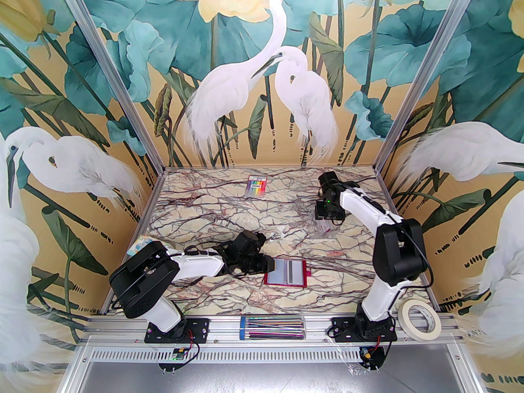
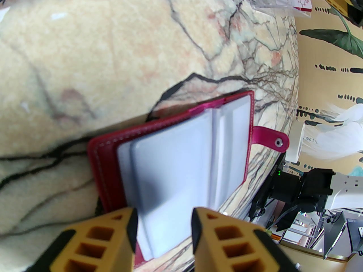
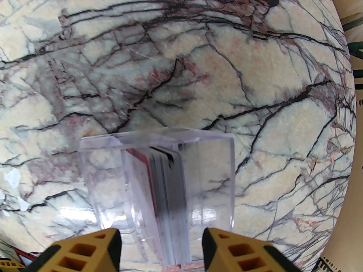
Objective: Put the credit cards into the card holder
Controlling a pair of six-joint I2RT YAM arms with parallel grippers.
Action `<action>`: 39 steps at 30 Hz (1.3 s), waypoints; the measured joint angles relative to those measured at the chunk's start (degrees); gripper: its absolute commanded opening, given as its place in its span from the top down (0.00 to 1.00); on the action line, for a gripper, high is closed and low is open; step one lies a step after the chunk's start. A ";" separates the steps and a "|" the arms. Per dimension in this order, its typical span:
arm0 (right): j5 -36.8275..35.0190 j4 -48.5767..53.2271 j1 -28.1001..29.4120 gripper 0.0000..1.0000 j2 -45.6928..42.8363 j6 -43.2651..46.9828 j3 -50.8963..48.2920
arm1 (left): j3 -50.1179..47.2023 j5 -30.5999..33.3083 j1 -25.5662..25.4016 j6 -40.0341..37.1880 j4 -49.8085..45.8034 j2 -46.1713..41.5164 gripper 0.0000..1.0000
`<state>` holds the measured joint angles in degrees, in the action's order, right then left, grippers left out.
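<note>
Two open, empty grippers | right gripper (image 3: 161,237) over credit cards (image 3: 170,186) in clear box (image 3: 212,180): pinch one, lift straight | left gripper (image 2: 164,225) by card holder (image 2: 170,157)

Open card holder (image 1: 285,273) lies beside left gripper (image 1: 268,265).

Heron-and-lotus mural walls (image 1: 245,76) enclose a veined marble tabletop (image 1: 229,215).

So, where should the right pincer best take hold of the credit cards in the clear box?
Take the credit cards by their upper edges, pinching across the flat faces, and come straight down from above. They stand on edge, packed together, and the walls of the clear box seem to block the other sides.
</note>
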<state>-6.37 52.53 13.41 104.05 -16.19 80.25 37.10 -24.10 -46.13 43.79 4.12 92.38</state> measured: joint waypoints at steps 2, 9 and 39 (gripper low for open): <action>-0.33 0.22 0.00 0.47 1.20 0.42 0.26 | 0.00 0.00 0.00 -0.09 0.00 0.00 0.62; -2.05 1.44 0.00 0.47 2.80 1.07 0.50 | 0.00 0.00 0.00 -0.11 0.00 0.00 0.62; -7.13 4.11 0.02 0.58 3.74 1.27 2.40 | 0.00 0.00 0.00 -0.11 -0.02 0.00 0.62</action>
<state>-13.50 56.64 13.43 107.79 -14.92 82.65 37.10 -24.10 -46.13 43.68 4.10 92.38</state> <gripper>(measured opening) 0.441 0.378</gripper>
